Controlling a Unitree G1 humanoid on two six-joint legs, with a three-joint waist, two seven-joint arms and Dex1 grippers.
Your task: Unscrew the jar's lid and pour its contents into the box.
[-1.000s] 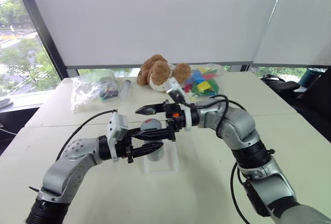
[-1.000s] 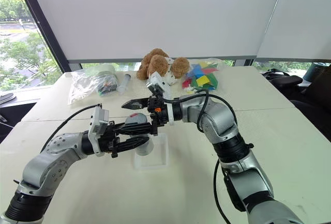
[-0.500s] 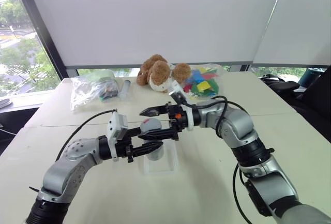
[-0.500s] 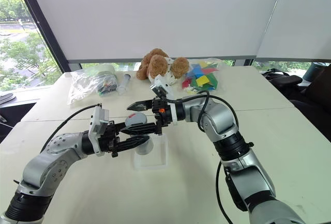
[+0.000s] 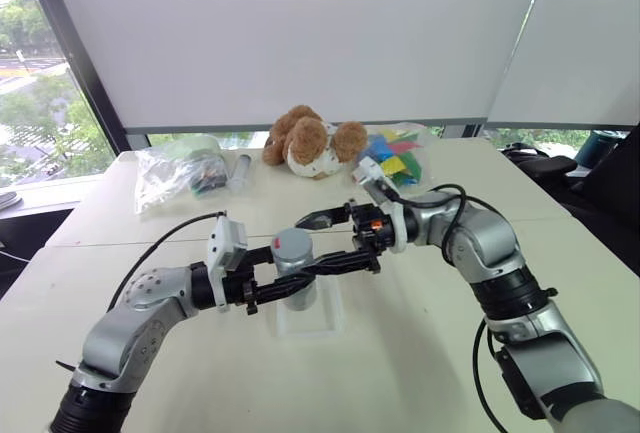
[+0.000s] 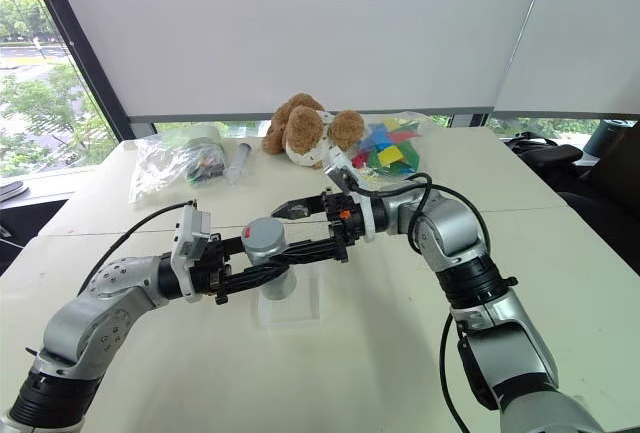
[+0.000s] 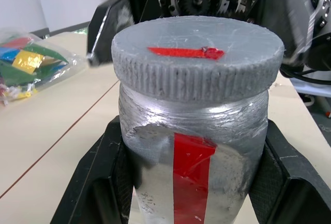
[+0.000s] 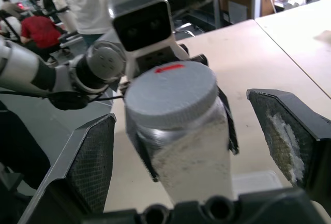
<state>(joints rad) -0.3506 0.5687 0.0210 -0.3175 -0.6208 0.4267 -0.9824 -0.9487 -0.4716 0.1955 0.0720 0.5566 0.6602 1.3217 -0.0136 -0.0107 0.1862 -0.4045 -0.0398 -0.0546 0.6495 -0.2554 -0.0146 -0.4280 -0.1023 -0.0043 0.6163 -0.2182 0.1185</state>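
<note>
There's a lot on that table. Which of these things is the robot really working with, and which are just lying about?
Part of the job:
- jar, gripped by the left fingers
- lid, still on the jar
- box beneath it
- right fingers, open around the lid

Just lying about:
- teddy bear
- bag of coloured pieces
- clear bag
- clear tube

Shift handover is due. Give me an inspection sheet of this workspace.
Surface: pale table, seam lines across it.
Job's things: jar upright, lid on, over the clear box; contents not visible.
Clutter: teddy bear, bag of coloured pieces, plastic bags, clear tube.
Grippers: left gripper shut on jar; right gripper open beside the lid.
Cables: black cable along the left arm.
Surroundings: blinds, windows.
</note>
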